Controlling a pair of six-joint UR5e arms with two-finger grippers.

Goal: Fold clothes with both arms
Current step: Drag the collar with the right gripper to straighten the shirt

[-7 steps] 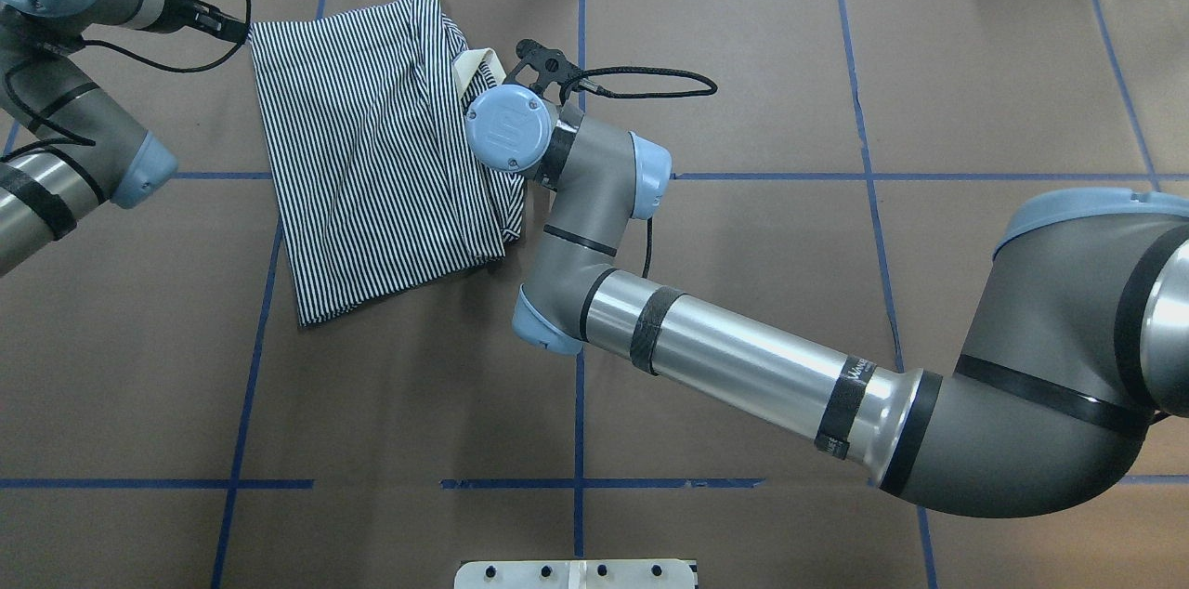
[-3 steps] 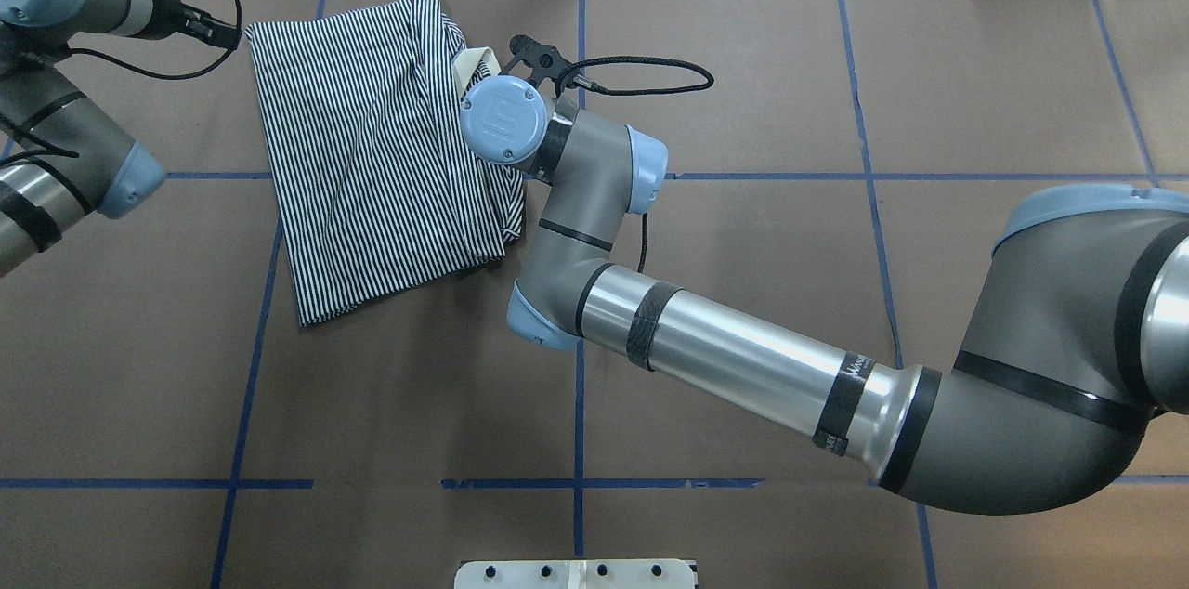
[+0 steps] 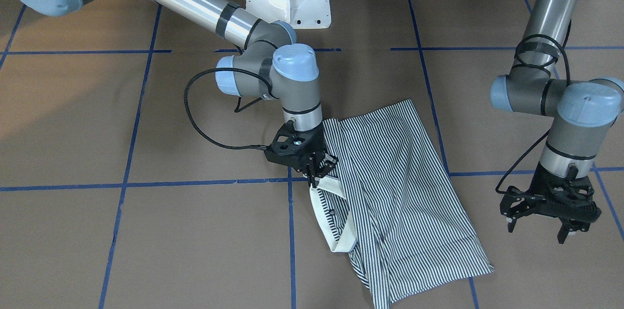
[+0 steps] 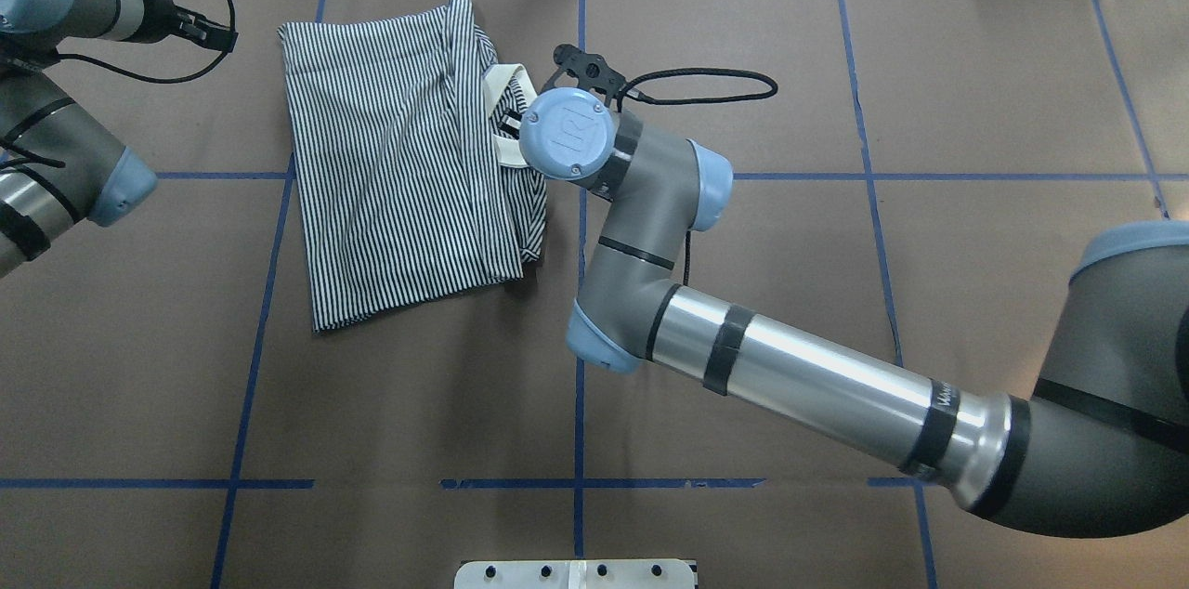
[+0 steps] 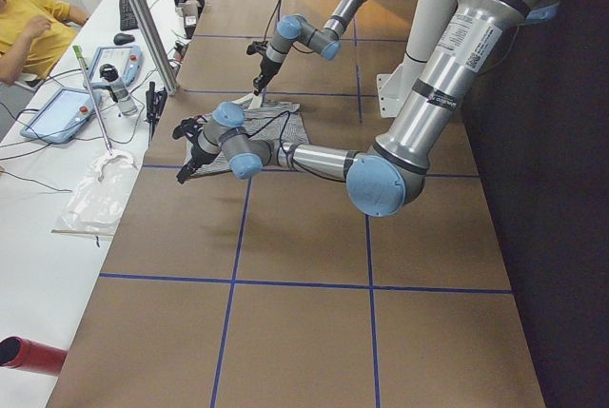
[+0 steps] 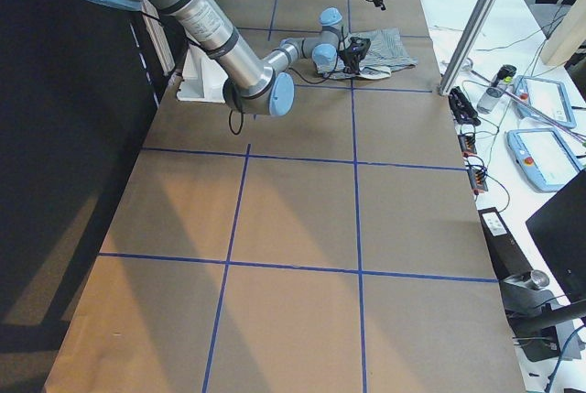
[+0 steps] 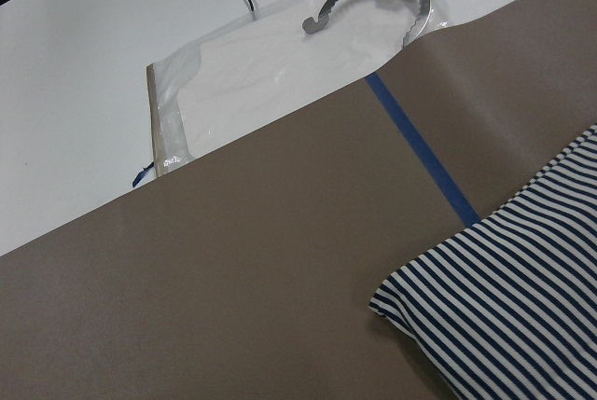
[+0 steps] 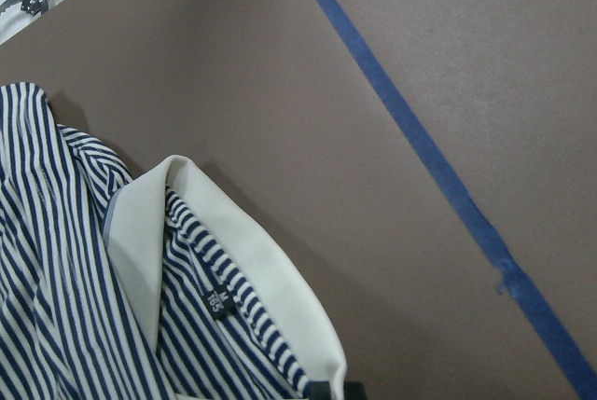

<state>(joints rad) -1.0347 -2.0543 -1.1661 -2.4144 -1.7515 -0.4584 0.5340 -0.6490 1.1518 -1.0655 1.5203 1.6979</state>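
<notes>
Polo shirt is on the brown paper table cover, in the robot's left half and toward the far edge. Its right edge sits just beside the centre tape line.

It's folded into a narrow panel. In the overhead view the long axis runs roughly far-to-near across the table, slightly skewed, and the stripes run along that axis. The fabric is wrinkled, with some bunching along the edge on the right-arm side.

The cream collar sticks out of that same edge in the far half, so the neck opening points sideways toward the robot's right rather than along the long axis. In the right wrist view I see the collar flipped open with a small black neck label marked M.

Right gripper is down at the collar's end with its fingers pinched together on the cream band. One fingertip shows right at the collar edge.

Left gripper has its fingers spread and holds nothing. It's beside the shirt's opposite long edge, close but clear of the fabric. The left wrist camera shows one shirt corner on the paper and a clear plastic bag on the white bench beyond.
</notes>
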